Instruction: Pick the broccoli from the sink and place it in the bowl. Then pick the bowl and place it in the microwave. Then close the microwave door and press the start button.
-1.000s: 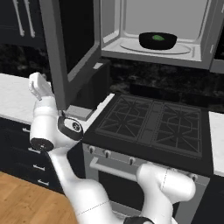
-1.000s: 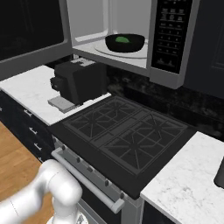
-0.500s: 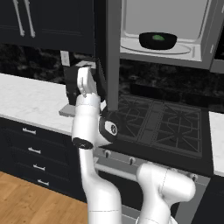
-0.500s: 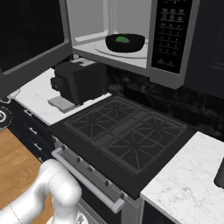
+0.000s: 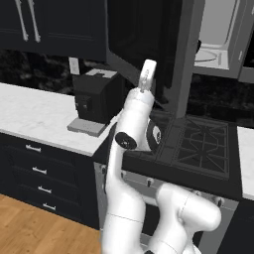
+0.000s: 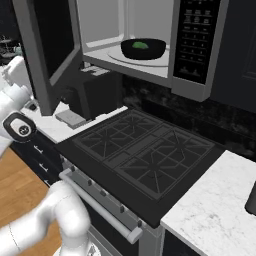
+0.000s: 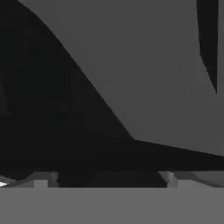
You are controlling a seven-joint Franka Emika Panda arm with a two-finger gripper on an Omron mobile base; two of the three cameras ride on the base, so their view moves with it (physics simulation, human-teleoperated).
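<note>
1. Arm reared up tall from the base, forearm near vertical, wrist tucked in behind the outer face of the microwave door.
2. Gripper seen from the hand camera, tips spread far apart at the bottom edge, nothing between them; jaws wide, empty.
3. Right in front of the gripper: a broad grey slanted surface and dark glass, very close; contact or not, cannot tell.
4. Compared with half a second back: door swung much further round toward closing, arm shifted right with it, elbow now over the stove edge instead of the counter.
5. One second back: arm bent low at the left, door hanging far more open.
6. Beyond the door from the gripper, inside the microwave: black bowl sitting upright on the round turntable, rim level.
7. Broccoli inside the bowl, a small green patch; too small to read any long axis or which way it points.
8. Door upright, long axis vertical, hinged at its left, standing angled across the left part of the cavity.
9. Coffee machine below and left of the gripper on the counter, well apart.
</note>
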